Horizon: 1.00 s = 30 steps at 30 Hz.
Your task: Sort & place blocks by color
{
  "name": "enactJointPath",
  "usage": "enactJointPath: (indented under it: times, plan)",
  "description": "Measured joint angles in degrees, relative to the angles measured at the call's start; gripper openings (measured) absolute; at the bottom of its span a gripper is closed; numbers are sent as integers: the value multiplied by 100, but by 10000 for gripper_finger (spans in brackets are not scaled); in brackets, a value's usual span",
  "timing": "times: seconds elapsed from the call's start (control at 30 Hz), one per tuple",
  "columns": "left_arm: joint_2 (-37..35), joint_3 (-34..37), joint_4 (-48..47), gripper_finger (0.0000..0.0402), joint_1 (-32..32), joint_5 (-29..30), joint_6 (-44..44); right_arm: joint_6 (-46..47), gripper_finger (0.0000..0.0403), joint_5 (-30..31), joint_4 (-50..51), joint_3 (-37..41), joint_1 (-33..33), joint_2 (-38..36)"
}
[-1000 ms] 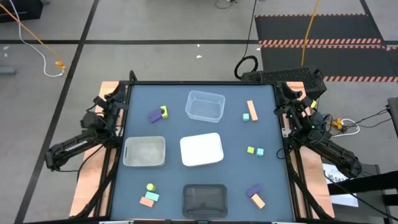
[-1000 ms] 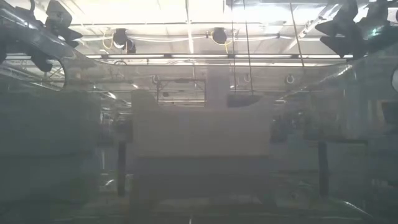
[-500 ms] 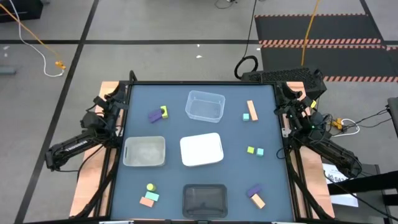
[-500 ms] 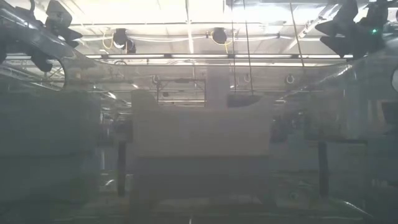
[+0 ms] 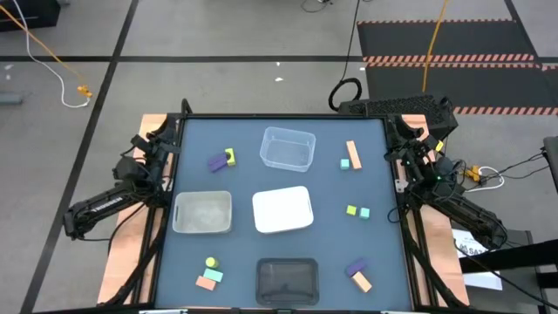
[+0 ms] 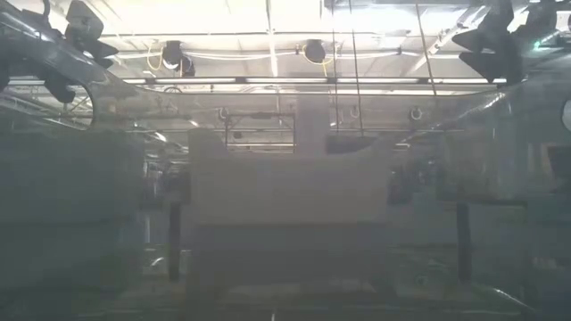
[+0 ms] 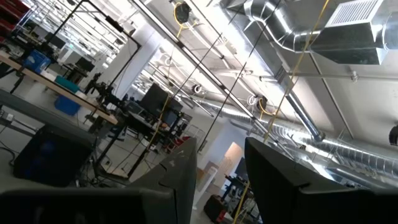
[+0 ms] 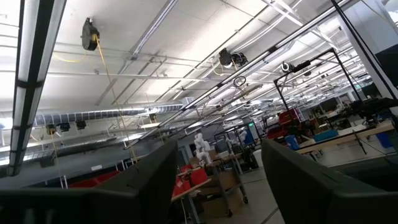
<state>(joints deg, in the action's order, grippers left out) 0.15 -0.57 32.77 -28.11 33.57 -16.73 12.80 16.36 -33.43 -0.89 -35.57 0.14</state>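
At nine o'clock off the table's edge, the left gripper (image 5: 142,145) sits folded back on its parked arm; its wrist view shows the two dark fingers (image 7: 174,183) spread with a gap between them, pinching nothing, aimed up at ceiling ducts. At three o'clock, the right gripper (image 5: 410,139) is parked the same way, fingers (image 8: 155,180) spread apart and empty against roof trusses.

Inward from the left gripper, at about ten o'clock on the dark table (image 5: 331,187), a purple block (image 5: 216,162) touches a yellow-green block (image 5: 230,156). Near the right gripper, at two o'clock, a salmon-orange bar (image 5: 353,153) lies beside a small mint-teal cube (image 5: 344,163). At three o'clock a yellow-green cube (image 5: 351,210) and a mint-teal cube (image 5: 364,212) sit side by side. At five o'clock a purple block (image 5: 355,266) meets an orange block (image 5: 362,281). At seven o'clock a yellow-green cylinder (image 5: 211,262), a teal block (image 5: 214,275) and a salmon block (image 5: 206,283) cluster together.

Four bins hold the middle: a clear bin (image 5: 288,133) at twelve, a white bin (image 5: 282,210) at centre, a frosted bin (image 5: 202,213) toward nine, a dark bin (image 5: 287,281) at six. No block lies in any of them.

No writing can be read anywhere. Only the high view shows blocks; the low view is hazy, looking through a bin wall, with arm parts in its upper corners.
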Motion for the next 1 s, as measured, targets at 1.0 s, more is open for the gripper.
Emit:
enactJointPath:
  times: [1.0]
  plan:
    - [1, 0, 0, 136, 0, -1, 0, 247, 224, -295, 251, 0, 5, 10]
